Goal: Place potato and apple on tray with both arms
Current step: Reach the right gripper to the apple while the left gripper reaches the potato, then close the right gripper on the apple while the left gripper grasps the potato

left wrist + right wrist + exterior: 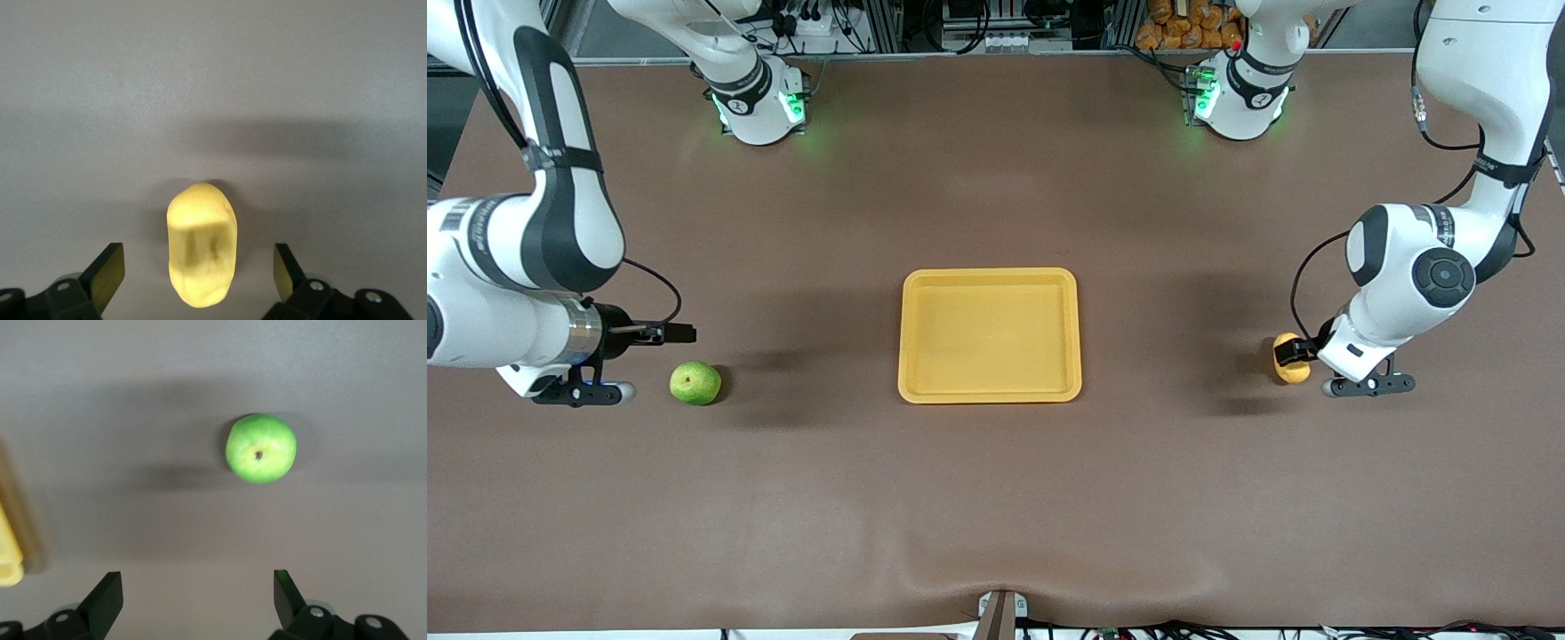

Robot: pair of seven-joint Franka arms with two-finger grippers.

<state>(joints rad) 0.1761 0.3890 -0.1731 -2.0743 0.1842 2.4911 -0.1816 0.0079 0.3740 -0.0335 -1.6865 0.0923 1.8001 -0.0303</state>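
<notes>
The yellow-orange potato [1291, 359] lies on the table toward the left arm's end. My left gripper [1295, 353] is above it and open. In the left wrist view the potato [201, 248] lies between the two fingers of the left gripper [198, 270], with a gap on each side. The green apple [695, 382] lies toward the right arm's end. My right gripper [679, 334] is open and empty over bare table beside the apple. In the right wrist view the apple [261, 448] lies ahead of the right gripper [198, 590], not between its fingers. The yellow tray [990, 276] is empty at mid-table.
The brown table [996, 498] runs wide around the tray. The tray's edge [8, 557] shows at the side of the right wrist view. The two arm bases [760, 98] [1240, 93] stand along the table's edge farthest from the front camera.
</notes>
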